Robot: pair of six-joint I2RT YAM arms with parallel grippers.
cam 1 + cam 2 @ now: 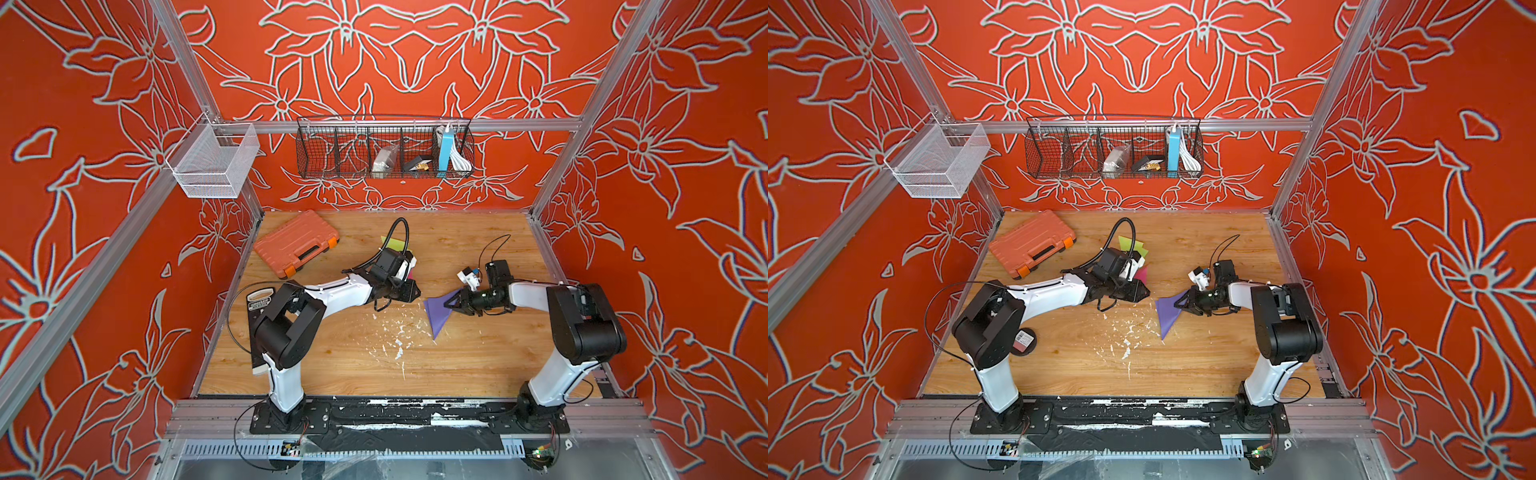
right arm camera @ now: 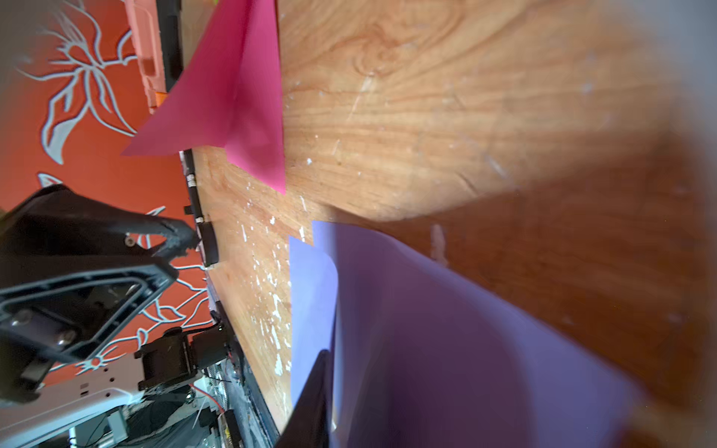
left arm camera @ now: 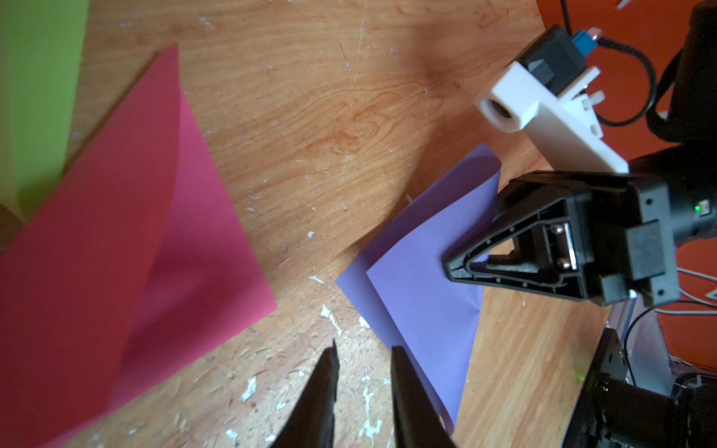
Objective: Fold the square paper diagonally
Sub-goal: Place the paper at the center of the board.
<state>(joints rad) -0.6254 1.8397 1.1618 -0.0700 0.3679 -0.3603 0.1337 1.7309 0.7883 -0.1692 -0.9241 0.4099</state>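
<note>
Paper (image 1: 437,313) (image 1: 1166,312): purple, on the table (image 1: 332,365) right of centre, between the two grippers; doubled over into a rough triangle with one long point toward the front edge.
Fold: not pressed flat. Top layer bowed up near the right gripper in the left wrist view (image 3: 426,294); a strip of the bottom layer showing past the top layer's edge, so corners not matched.
Right gripper (image 1: 449,302) (image 1: 1180,304) (image 3: 454,267): low over the paper's right corner, jaws part open and opening. In the right wrist view, paper (image 2: 446,329) running up beside one finger (image 2: 310,399); other finger hidden behind the sheet.
Left gripper (image 1: 415,293) (image 3: 364,353): just left of the paper, tips pointing at it, jaws a little apart with nothing between them. One tip overlapping the paper's edge in the left wrist view; contact cannot be told.
Pink sheet (image 3: 135,232) (image 2: 240,97): on the table behind the left gripper, folded over, one flap lifted.
Green sheet (image 1: 388,241) (image 3: 35,97): farther back, partly under the left wrist.
Case (image 1: 297,243): orange, shut, at the back left of the table, well apart from the paper.
Flecks (image 1: 399,340): white chips scattered on the wood in front of the paper.
Baskets: black wire one (image 1: 384,147) on the back rail with small items in its right compartments; white mesh one (image 1: 214,160) on the left rail.
</note>
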